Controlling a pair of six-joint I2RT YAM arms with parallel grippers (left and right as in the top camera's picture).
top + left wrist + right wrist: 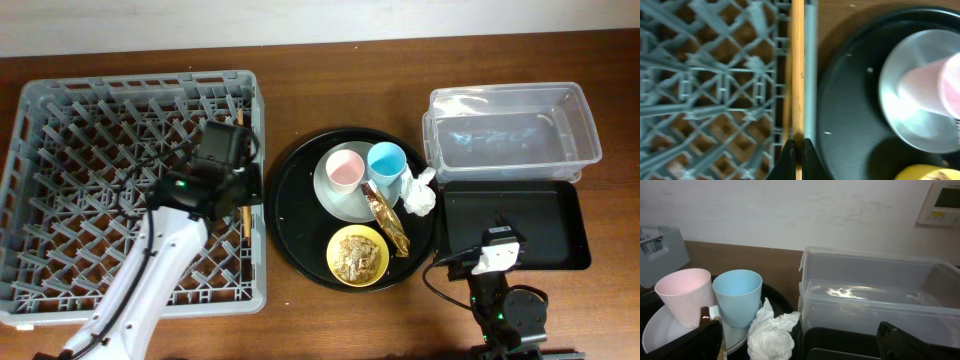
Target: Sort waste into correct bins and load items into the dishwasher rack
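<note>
Wooden chopsticks (797,75) pinched tight by left gripper (796,156) — right gripper (802,339) spread wide.

Counting now: two cups, one pink cup (344,170) and one light-blue cup (386,161). One grey-green plate (335,202), one yellow bowl (331,256), one heap of scraps (360,256). One round black tray (295,215), one grey crate (140,82) on the left, one clear tub (590,140), one shallow black tray (545,215). One tissue (420,193), one gold wrapper (388,222), and one wooden chopstick (797,75) for sure; a second, can't tell.

Wooden chopsticks (797,75), seemingly paired, run along the grey rack (130,82), at its right wall.
</note>
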